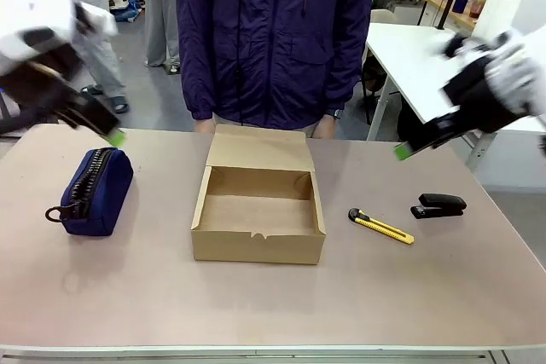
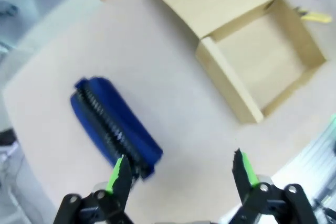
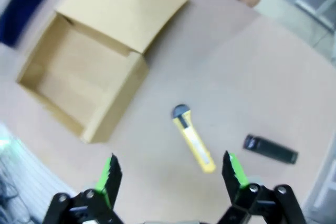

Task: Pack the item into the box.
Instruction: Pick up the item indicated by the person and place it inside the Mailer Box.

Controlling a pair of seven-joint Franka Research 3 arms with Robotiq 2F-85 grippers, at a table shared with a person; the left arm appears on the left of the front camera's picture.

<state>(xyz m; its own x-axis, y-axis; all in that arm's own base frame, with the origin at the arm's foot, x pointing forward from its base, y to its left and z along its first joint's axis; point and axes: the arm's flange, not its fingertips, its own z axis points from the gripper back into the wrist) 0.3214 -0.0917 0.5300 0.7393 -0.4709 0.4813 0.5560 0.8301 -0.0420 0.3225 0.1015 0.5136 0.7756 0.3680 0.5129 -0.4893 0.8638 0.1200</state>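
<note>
The black stapler point(image 1: 438, 205) lies on the bench point(image 1: 273, 296) at about 3 o'clock from the open box point(image 1: 256, 245), just past the yellow utility knife point(image 1: 380, 227), untouched. Its long axis runs roughly 9 to 3. The right hand point(image 1: 404, 150) hovers above with fingers apart and empty; the stapler sits at about 5 o'clock from it, so this arm is far nearer. The left hand point(image 2: 181, 174), also spread and empty, hangs over the blue pouch point(image 2: 113, 127). Both arms are blurred, and the stapler's hinge end is too small to make out.
</note>
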